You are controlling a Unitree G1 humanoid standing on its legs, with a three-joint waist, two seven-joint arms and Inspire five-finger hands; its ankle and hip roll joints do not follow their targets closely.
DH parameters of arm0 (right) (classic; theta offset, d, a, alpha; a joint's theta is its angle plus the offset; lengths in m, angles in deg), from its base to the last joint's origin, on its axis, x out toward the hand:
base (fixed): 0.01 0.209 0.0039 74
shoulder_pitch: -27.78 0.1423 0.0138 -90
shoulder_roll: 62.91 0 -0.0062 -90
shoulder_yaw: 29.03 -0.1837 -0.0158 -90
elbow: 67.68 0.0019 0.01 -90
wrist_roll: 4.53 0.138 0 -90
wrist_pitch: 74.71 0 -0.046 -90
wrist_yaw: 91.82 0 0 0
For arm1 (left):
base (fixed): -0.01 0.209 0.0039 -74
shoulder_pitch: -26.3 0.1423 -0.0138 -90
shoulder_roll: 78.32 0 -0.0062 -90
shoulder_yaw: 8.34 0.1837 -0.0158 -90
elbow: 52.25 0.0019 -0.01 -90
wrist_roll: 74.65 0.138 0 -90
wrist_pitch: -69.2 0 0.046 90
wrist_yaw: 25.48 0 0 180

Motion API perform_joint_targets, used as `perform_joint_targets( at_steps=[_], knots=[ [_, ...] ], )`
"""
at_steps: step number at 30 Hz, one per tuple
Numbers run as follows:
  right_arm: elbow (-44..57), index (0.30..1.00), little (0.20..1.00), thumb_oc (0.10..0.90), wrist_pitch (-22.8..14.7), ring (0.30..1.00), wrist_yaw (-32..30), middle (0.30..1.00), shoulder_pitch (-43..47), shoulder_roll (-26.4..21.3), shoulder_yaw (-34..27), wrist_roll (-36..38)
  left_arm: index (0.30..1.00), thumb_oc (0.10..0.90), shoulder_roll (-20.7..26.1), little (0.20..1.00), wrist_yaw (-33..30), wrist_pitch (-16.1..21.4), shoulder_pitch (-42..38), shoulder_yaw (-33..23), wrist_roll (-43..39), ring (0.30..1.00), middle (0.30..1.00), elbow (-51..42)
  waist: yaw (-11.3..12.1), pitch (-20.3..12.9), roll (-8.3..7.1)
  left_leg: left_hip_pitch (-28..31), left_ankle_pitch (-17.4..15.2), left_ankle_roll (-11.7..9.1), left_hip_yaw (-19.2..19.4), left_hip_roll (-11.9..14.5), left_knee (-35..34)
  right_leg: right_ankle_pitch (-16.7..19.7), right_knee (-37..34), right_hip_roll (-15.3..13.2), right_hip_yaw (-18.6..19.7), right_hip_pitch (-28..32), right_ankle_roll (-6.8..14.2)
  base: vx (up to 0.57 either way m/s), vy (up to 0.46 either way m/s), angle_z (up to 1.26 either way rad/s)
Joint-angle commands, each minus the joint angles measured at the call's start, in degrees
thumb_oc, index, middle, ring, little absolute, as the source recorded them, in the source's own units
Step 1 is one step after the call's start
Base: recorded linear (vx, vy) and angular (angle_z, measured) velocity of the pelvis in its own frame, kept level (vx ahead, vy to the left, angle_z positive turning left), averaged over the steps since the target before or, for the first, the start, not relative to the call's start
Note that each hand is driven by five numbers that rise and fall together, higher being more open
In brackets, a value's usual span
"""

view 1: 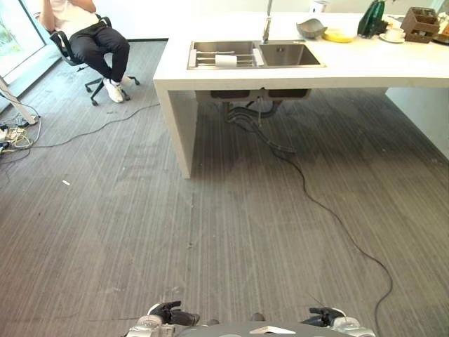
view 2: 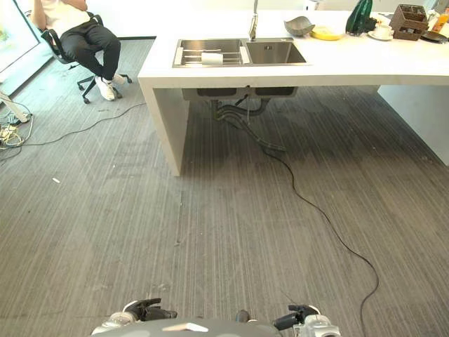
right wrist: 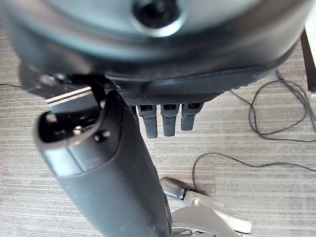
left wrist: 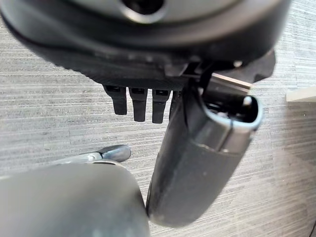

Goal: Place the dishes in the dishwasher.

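Across the floor, well apart from the robot: dishes on the desk by the sink | left hand, right hand empty, fingers straight | step: approach; next: walk closer

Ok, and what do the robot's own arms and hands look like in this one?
Both arms end in silver-grey metal wrists carrying dark, near-black hands. The left hand has blocky black fingers in a row beside a thick, smooth, rounded dark thumb whose open end shows small screws and metal parts. The right hand is built the same, with a finely textured band above its fingers. Neither thumb bears a white cover.
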Motion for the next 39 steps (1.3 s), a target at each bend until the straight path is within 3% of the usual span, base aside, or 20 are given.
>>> perform_joint_targets(
  at_steps=[1, 8, 11, 18, 39],
  knots=[
    [-2.5, 0.900, 0.900, 0.800, -0.9, 0.900, -0.4, 0.900, 2.8, -1.8, 0.4, 0.7, 0.900, 0.800, 1.5, 0.900, -1.1, 1.1, -4.3, 4.8, 4.4, 0.900, 0.900, 1.7, 2.1, -0.7, 0.58, -1.9, 0.3, -5.0, -4.1, 2.7, -1.2, -5.3, 0.9, -4.5, 2.3, 1.5, 10.0, 0.00, 0.000, 0.00],
    [-0.1, 0.900, 0.900, 0.800, -1.7, 0.900, -0.9, 0.900, 3.9, -3.1, 0.3, 1.2, 0.900, 0.800, 2.8, 0.900, -1.9, 1.8, -5.7, 4.8, 3.6, 0.900, 0.900, -1.5, 2.5, -0.9, 0.57, -1.6, 0.1, -5.0, -5.0, 2.5, -1.2, -5.7, 0.9, -4.5, 2.1, 2.1, 9.9, 0.01, 0.003, 0.02],
    [5.5, 0.900, 0.900, 0.800, -3.4, 0.900, -2.6, 0.900, 4.7, -4.1, -0.3, 1.9, 0.900, 0.800, 5.5, 0.900, -5.6, 2.6, -6.2, 6.9, 9.7, 0.900, 0.900, -10.0, 2.5, -0.8, 0.57, -1.5, 0.0, -5.0, -5.2, 2.3, -1.2, -5.8, 0.9, -4.6, 2.1, 2.3, 10.1, 0.01, 0.016, 0.06],
    [16.1, 0.900, 0.900, 0.800, -5.0, 0.900, -4.8, 0.900, 3.7, -5.9, -1.1, 1.1, 0.900, 0.800, 6.4, 0.900, -6.9, 3.7, -4.3, 5.1, 6.8, 0.900, 0.900, -19.9, 2.5, -0.2, 0.64, -1.6, 0.0, -4.9, -5.4, 2.2, -1.2, -5.7, 0.9, -4.8, 2.0, 2.2, 10.2, 0.00, 0.002, 0.06],
    [13.8, 0.900, 0.900, 0.800, -3.3, 0.900, -3.5, 0.900, 3.2, -4.1, 1.2, 1.2, 0.900, 0.800, 2.2, 0.900, -4.2, 2.0, -2.2, 3.5, -4.3, 0.900, 0.900, -14.3, 0.1, 0.5, 0.22, -2.8, 0.6, -4.7, -4.6, 2.1, -1.2, -4.9, 0.9, -4.4, 4.5, 0.2, 9.4, -0.01, -0.002, -0.01]
  ],
)
